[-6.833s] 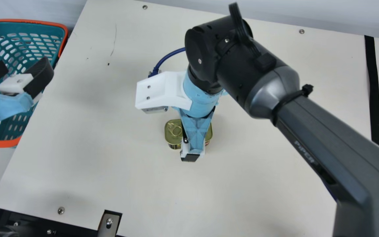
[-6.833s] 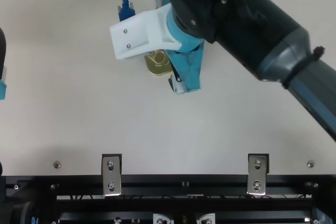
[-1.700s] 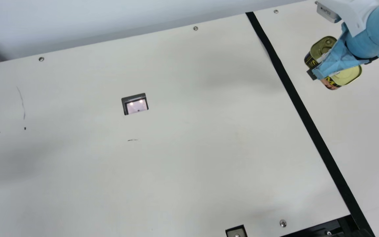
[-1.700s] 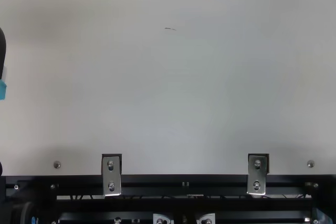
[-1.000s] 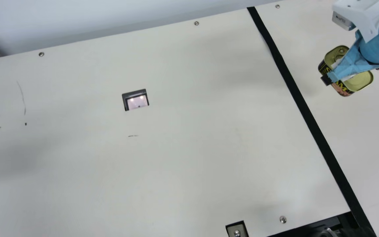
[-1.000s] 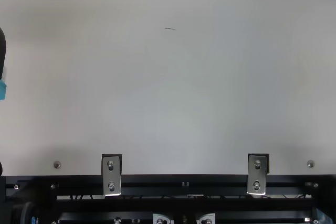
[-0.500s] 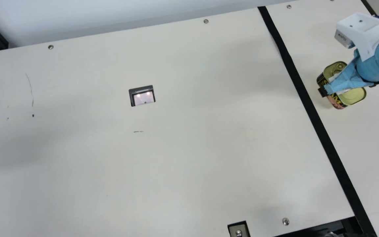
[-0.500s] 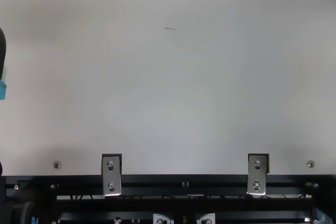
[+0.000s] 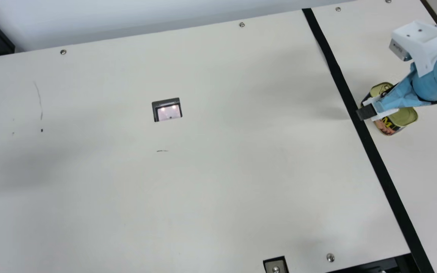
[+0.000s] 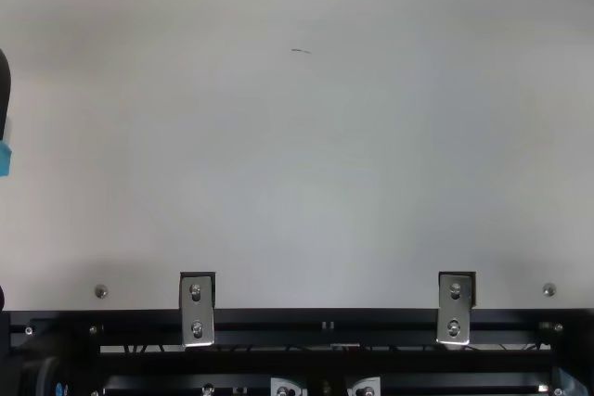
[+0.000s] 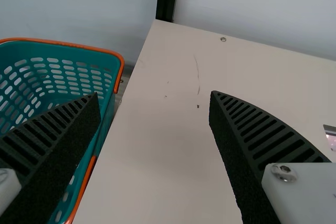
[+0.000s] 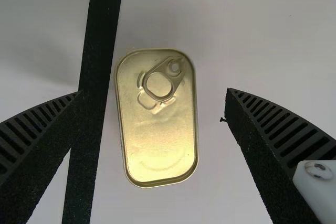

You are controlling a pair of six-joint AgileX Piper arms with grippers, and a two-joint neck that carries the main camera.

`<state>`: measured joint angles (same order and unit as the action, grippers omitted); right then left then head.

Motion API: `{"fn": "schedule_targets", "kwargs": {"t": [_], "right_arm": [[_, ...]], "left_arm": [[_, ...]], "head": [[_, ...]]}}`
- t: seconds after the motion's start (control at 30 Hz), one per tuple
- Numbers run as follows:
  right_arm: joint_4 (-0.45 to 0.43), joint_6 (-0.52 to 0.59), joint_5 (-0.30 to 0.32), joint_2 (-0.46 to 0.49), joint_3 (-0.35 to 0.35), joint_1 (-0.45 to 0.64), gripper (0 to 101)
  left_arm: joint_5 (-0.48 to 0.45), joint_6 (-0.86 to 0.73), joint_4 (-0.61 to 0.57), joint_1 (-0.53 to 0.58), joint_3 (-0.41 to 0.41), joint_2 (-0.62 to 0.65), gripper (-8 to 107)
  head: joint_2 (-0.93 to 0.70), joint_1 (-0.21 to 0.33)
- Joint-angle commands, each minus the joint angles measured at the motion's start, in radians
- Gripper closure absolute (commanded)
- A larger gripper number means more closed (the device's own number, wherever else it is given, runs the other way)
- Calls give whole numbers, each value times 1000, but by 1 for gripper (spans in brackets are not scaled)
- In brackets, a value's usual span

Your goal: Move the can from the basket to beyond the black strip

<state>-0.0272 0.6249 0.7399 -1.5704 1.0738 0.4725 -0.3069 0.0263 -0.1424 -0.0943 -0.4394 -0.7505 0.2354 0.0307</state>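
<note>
At the main view's right, my right gripper (image 9: 374, 108) is over the gold-lidded can (image 9: 407, 116), which rests just right of the black strip (image 9: 374, 155). In the right wrist view, my right gripper (image 12: 153, 94) stands open, one finger on each side of the can (image 12: 157, 145) with gaps; the black strip (image 12: 97, 66) passes under one finger. Part of my left arm shows at the top view's left edge. My left gripper (image 11: 153, 95) is open with nothing between its fingers, and the teal basket (image 11: 68, 85) with orange rim lies beyond one of them.
A dark-framed opening (image 9: 167, 110) is set in the cream table (image 9: 203, 182). A metal bracket (image 9: 275, 264) and black rail lie along the near edge. A wall rises behind the table's far edge.
My right gripper carried the can from the table's middle across the strip and lowered it; since half a second ago its fingers have opened. The main camera has turned. The left arm looks unmoved in the top view.
</note>
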Motion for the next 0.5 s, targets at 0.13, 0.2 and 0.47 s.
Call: {"fn": "schedule_targets", "kwargs": {"t": [0.13,0.2,0.47], "right_arm": [[50,31,13,30,58,-31,0],[70,43,14,37,81,-48,0],[136,72,6,35,173,-143,0]], "left_arm": [[0,0,0,0,0,0,9],[0,0,0,0,0,0,9],[0,0,0,0,0,0,9]], "head": [[-42,1],[-64,-1],[-190,-15]]}}
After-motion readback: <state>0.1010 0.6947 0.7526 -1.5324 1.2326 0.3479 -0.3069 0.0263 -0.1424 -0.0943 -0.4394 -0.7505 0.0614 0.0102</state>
